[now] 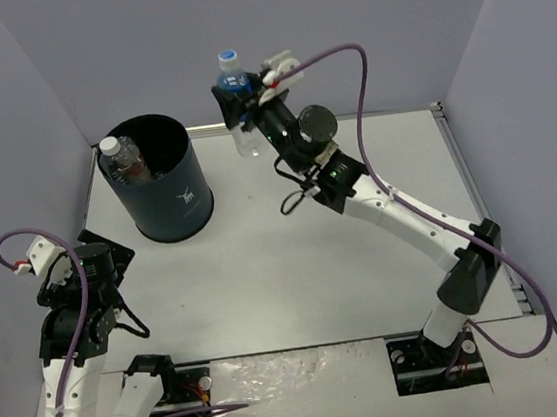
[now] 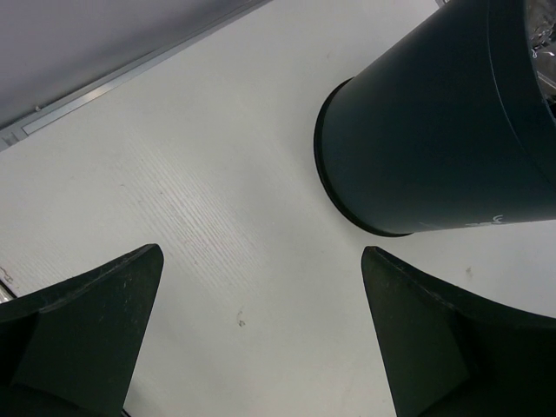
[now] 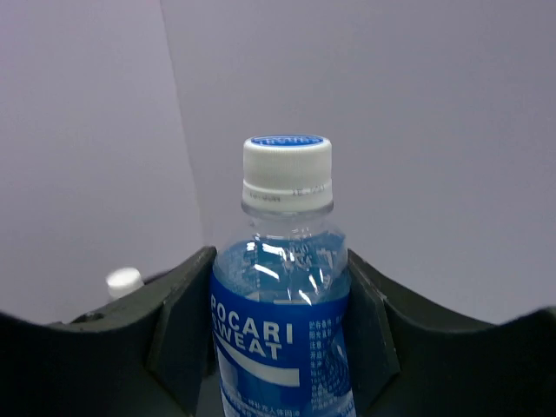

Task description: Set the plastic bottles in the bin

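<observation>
The dark blue-black bin (image 1: 160, 187) stands at the back left of the table, a white logo on its side. A clear bottle with a red label (image 1: 124, 158) leans inside it, white cap up. My right gripper (image 1: 243, 100) is shut on a blue-labelled bottle (image 1: 236, 88) and holds it upright, high in the air to the right of the bin. In the right wrist view the bottle (image 3: 282, 321) sits between both fingers, with the white cap (image 3: 124, 281) of the bottle in the bin at the lower left. My left gripper (image 2: 261, 321) is open and empty over bare table near the bin (image 2: 434, 130).
Grey walls close in the table on the left, back and right. A metal rail (image 1: 466, 177) runs along the right edge. A purple cable (image 1: 369, 118) loops above the right arm. The left arm (image 1: 78, 302) is folded at the near left.
</observation>
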